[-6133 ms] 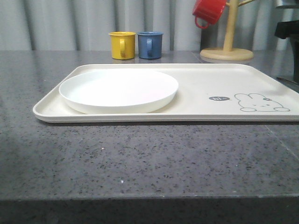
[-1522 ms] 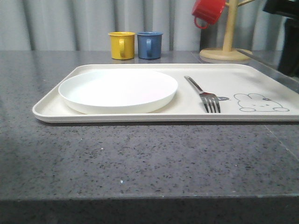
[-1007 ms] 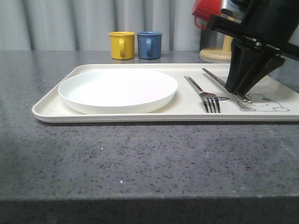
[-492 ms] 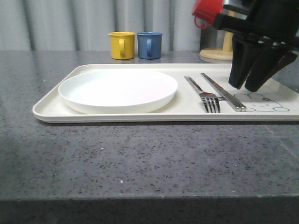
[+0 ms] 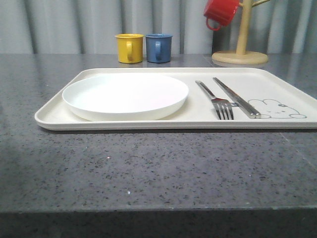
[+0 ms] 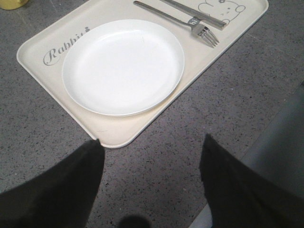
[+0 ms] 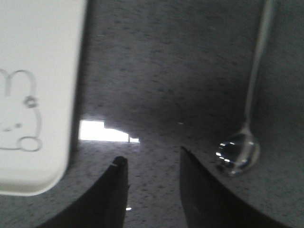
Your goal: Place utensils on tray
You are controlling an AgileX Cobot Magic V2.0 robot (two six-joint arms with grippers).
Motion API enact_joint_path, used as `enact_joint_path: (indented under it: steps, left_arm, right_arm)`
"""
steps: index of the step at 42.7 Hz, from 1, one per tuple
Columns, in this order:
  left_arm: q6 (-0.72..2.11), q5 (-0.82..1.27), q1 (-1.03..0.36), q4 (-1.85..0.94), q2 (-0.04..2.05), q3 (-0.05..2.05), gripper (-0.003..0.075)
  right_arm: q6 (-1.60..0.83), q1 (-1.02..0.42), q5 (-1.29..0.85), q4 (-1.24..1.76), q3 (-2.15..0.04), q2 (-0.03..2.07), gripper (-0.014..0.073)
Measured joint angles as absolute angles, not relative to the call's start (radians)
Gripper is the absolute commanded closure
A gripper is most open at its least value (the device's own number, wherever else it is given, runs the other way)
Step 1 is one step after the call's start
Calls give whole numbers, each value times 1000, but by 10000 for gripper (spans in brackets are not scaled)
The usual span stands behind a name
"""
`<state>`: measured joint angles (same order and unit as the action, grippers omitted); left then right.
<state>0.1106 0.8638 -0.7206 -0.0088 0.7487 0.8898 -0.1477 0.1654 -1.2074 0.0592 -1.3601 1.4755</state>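
The cream-white tray [image 5: 148, 124] lies across the dark table, with its rabbit drawing at the right end. On it, right of the plate, lie a silver fork [image 5: 216, 99] and a pair of flat chopsticks [image 5: 236, 96], side by side; both also appear in the left wrist view, fork [image 6: 175, 21] and chopsticks [image 6: 192, 12]. The spoon [image 7: 243, 137] rests on the bare table beside the tray's edge [image 7: 52, 142]. My right gripper [image 7: 153, 160] hovers open over the table between tray and spoon, holding nothing. My left gripper [image 6: 151, 145] stands open above the table by the tray's corner [image 6: 111, 140].
A round white plate [image 5: 126, 95] fills the tray's left half. At the back stand a yellow cup [image 5: 130, 47], a blue cup [image 5: 159, 47] and a wooden mug tree [image 5: 241, 49] with a red mug [image 5: 222, 12]. A table edge runs near the left gripper.
The right gripper laid the chopsticks on the tray beside the fork, opened, and withdrew out of the front view to the right. The fork appeared on the tray before that.
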Motion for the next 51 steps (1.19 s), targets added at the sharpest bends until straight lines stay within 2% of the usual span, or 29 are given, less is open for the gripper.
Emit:
enact_joint_path:
  steps: [10,23,45,48,51]
  left_arm:
    - [111,864,-721,-9,749,890,282]
    - [111,864,-721,-9,749,890,282]
    - [111,864,-721,-9,749,890,282]
    - [111,864,-721,-9,749,890,282]
    - [111,864,-721,-9,749,890,282]
  right_arm:
    - [-148,292,-1135,52,-1358,1592,289]
    - [-154,297,-988,21,-1358,1701,289]
    - [-154,298,-941,-11,-1358,1750,290]
    - [-154,298,-941,0,-1358,1751,304]
    - [-154,298,-941,0,-1358,1753,356]
